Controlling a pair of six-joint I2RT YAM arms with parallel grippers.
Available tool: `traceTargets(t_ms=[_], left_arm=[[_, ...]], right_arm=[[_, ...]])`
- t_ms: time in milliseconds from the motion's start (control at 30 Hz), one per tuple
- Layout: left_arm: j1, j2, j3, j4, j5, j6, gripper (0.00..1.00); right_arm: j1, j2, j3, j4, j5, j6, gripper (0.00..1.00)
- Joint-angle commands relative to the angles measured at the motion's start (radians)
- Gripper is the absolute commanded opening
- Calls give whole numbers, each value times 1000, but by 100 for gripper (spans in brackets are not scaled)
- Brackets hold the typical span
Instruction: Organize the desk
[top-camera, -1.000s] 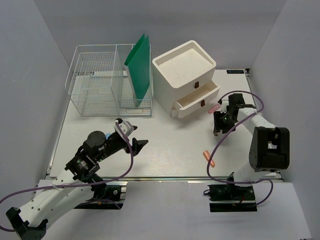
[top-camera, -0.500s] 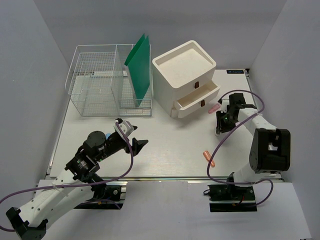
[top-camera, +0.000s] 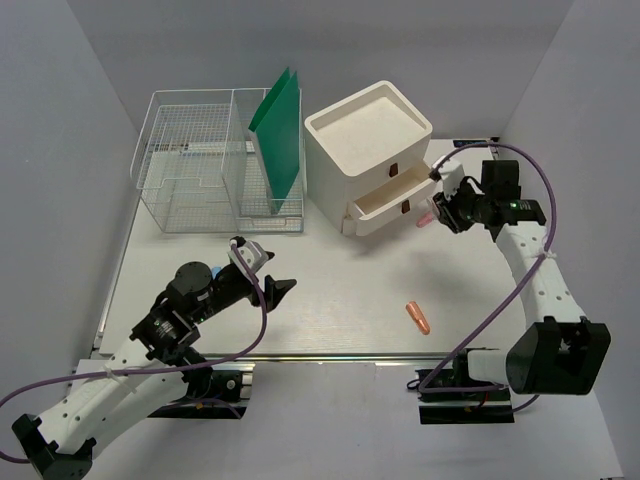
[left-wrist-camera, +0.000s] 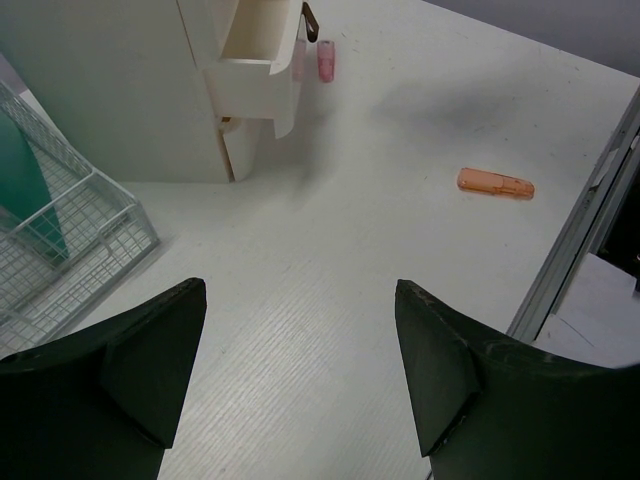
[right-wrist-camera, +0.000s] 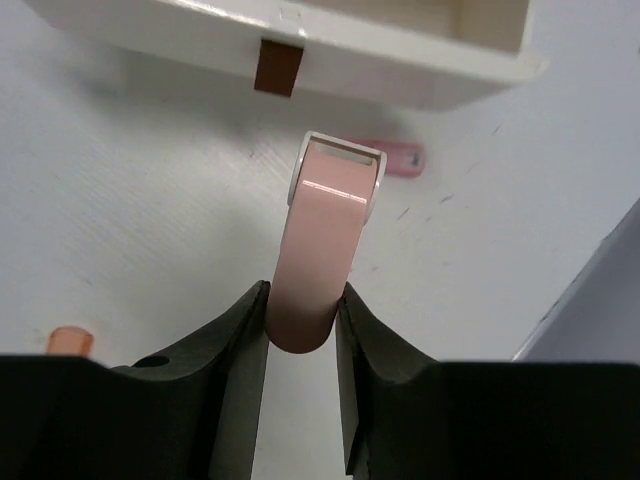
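My right gripper (right-wrist-camera: 302, 300) is shut on a pink stick (right-wrist-camera: 325, 235) with a white end and holds it above the desk (top-camera: 340, 290). In the top view the right gripper (top-camera: 441, 207) hangs just right of the open lower drawer (top-camera: 395, 196) of the white drawer box (top-camera: 368, 130). A second pink piece (right-wrist-camera: 392, 158) lies on the desk below the drawer front (right-wrist-camera: 300, 40). An orange piece (top-camera: 419, 318) lies near the front rail. My left gripper (top-camera: 268, 266) stands open over bare desk (left-wrist-camera: 330, 250), with nothing between its fingers.
A wire basket (top-camera: 190, 175) with two compartments stands at the back left. A green folder (top-camera: 278, 130) stands upright in its right compartment. The metal rail (top-camera: 330, 355) runs along the near edge. Grey walls close in both sides.
My right gripper closed on the pink stick, lifted it off the desk and swung back and right, level with the open drawer. The left arm has not moved.
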Motion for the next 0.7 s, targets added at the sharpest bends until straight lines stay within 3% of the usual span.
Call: traceTargets(t_ms=[0,433,533,667], left_arm=[[4,7,18,-8,-7,0,86],[4,41,19,-17,-30,5,85],[4,50,19,-18,-39,5,86],[4,59,19,-18,-41,8,85]], right_arm=[[38,-17,65,34,-54,-252,0],[230,133,206,186,261,-695,0],[261,140,163,291,339,-737,1],[294,158,152,306,364,-791,5]])
